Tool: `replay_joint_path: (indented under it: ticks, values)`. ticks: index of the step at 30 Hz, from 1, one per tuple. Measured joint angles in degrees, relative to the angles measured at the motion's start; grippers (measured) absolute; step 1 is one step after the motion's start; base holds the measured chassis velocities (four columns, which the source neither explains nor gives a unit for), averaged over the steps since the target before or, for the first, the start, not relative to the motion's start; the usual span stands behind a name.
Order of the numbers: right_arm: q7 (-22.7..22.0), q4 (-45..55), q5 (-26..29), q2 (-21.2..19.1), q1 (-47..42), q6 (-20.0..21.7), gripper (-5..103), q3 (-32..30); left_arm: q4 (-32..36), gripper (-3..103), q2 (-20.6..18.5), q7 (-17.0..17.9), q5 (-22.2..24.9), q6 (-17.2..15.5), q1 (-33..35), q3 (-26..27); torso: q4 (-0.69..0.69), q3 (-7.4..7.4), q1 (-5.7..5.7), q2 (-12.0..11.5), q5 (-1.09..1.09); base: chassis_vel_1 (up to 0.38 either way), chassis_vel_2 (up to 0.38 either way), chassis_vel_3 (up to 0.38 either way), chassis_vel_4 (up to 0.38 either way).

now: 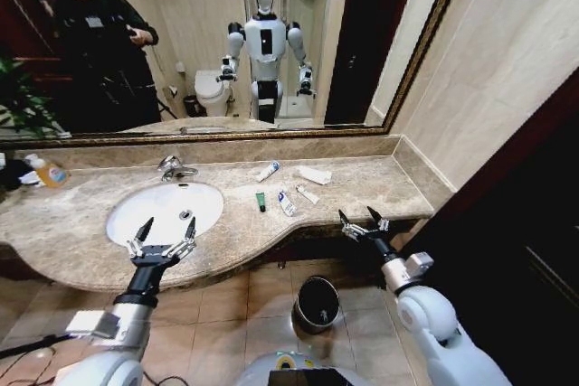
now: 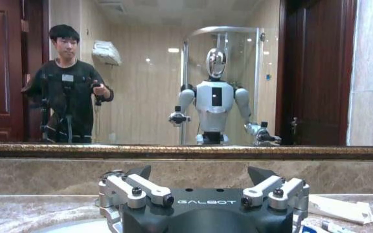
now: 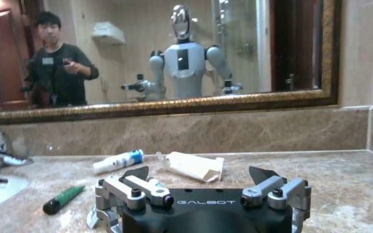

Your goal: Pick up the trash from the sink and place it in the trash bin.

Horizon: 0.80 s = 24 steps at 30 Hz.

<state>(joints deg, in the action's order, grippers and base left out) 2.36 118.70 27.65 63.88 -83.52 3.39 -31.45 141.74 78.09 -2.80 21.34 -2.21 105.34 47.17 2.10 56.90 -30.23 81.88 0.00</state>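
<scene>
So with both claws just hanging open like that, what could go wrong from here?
The small white tubes, the dark green tube and the flat packet lie close together on the marble counter, so the open right claw might nudge neighbours off the edge. The left claw hovers well above the sink rim and is clear of it. The trash bin is narrow; a drop could miss.
</scene>
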Motion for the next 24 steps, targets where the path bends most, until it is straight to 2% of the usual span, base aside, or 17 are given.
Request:
replay_joint_path:
  ticks: [7,9,12,13,16,20,24]
  values:
    - [6.81,-6.85,0.93,-3.40,8.18,1.23,100,2.55,0.00,100,0.00,0.00,0.00,0.00,0.00,0.00,0.01,0.00,0.00,0.00,0.01,0.000,0.000,0.000,0.000]
    - [7.32,-7.57,1.43,-3.87,9.43,1.77,100,3.10,0.00,100,0.00,0.00,0.00,0.00,0.00,0.01,0.00,0.00,0.00,0.00,-0.01,0.000,0.000,0.000,0.000]
    - [8.81,-12.04,2.99,-5.10,16.27,3.75,100,7.06,0.00,100,0.00,0.01,0.00,0.00,0.00,0.00,0.02,0.00,0.00,0.00,0.02,0.000,0.000,0.000,0.000]
    - [8.81,-12.04,2.99,-5.10,16.27,3.75,100,7.06,0.00,100,0.00,0.01,0.00,0.00,0.00,0.00,0.02,0.00,0.00,0.00,0.02,0.000,0.000,0.000,0.000]
    - [11.22,-18.19,4.28,-5.44,23.39,5.02,100,12.12,0.00,100,0.00,0.00,0.00,0.00,0.00,0.01,0.02,0.01,-0.01,-0.01,0.01,0.000,0.000,0.000,0.000]
    - [12.22,-21.25,4.47,-5.19,26.67,5.24,100,14.67,0.00,100,0.00,0.00,0.00,0.00,0.00,0.00,0.01,0.01,-0.01,0.00,0.00,0.000,0.000,0.000,0.000]
    - [12.94,-26.79,4.00,-3.79,32.72,5.29,100,20.06,0.00,100,0.00,-0.01,0.00,0.00,0.00,0.00,0.01,0.00,0.00,-0.01,-0.01,0.000,0.000,0.000,0.000]
